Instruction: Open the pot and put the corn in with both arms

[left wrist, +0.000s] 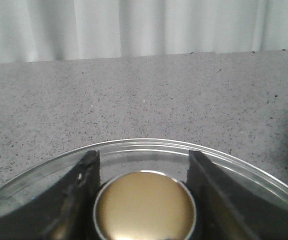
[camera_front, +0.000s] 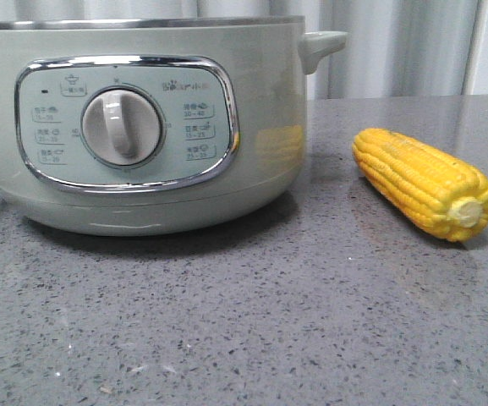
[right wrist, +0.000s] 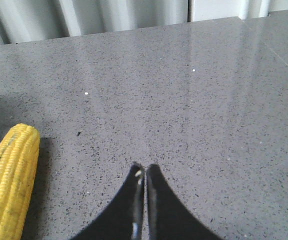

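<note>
Corn [camera_front: 423, 182] lying flat right of pot [camera_front: 142, 127], stub toward camera, right tool [right wrist: 144, 171] pressed together

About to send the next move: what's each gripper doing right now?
Left gripper: shut on the lid knob.
Right gripper: closed, empty, beside the corn.

Grey speckled countertop [camera_front: 244, 338], pale curtain [camera_front: 396, 46]

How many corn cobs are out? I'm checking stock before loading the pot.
1. The corn lies on the grey counter to the right of the pot, apart from it. Anything inside the pot is hidden.
</note>
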Tool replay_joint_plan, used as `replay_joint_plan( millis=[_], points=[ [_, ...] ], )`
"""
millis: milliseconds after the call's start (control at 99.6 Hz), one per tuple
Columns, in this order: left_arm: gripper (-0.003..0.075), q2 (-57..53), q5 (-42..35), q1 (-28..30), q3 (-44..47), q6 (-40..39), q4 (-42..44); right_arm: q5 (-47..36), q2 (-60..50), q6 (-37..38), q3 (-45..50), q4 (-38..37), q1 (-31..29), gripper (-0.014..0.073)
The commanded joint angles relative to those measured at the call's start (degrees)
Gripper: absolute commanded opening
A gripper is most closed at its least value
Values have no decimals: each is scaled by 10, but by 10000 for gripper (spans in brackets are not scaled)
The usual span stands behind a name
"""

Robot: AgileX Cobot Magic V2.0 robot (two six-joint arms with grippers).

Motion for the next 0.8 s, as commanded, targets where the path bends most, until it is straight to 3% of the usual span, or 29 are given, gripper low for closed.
replay_joint_plan(
  millis=[0,251,351,552,793],
  points=[
    [-1,-2,-91,1,-23,-7,3,-45,8,-3,-19,0,-4,-74],
    [8,7,-88,1,-23,-7,24,-45,8,-3,-19,0,-4,-74],
    [69,7,-87,1,-23,-9,33,-45,8,-3,-19,0,-4,-74],
    [266,7,-90,1,-23,-23,33,-45,8,-3,-19,0,-4,-74],
    [299,7,-85,1,-23,-23,33,-44,8,-3,-19,0,-4,-74]
  ],
)
